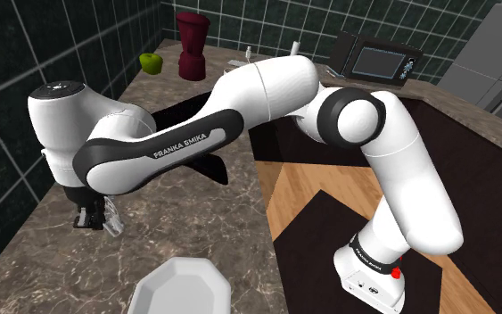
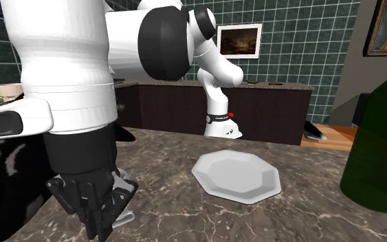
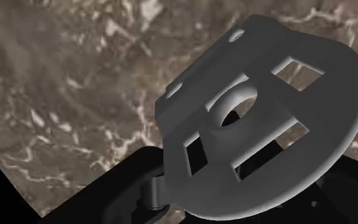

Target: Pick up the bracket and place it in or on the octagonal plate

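Observation:
A grey metal bracket [image 3: 333, 133] with slots and a round hole sits tilted between my black fingers [image 3: 130, 184], close to the wrist camera and over the marble counter. In the shoulder view, my gripper [image 1: 93, 217] points down near the counter's left edge, with the pale bracket [image 1: 113, 223] at its tips. It is shut on the bracket. The second exterior view has the gripper [image 2: 97, 208] low over the counter with the bracket [image 2: 123, 220] beside its fingers. The white octagonal plate [image 1: 182, 285] [image 2: 236, 175] lies empty on the counter, a short way from the gripper.
A dark green bottle [image 2: 384, 137] stands on the counter at the second exterior view's right. A green apple [image 1: 152, 62] and a dark red vase [image 1: 191, 45] stand at the counter's far end. A microwave [image 1: 378, 58] sits on the back counter.

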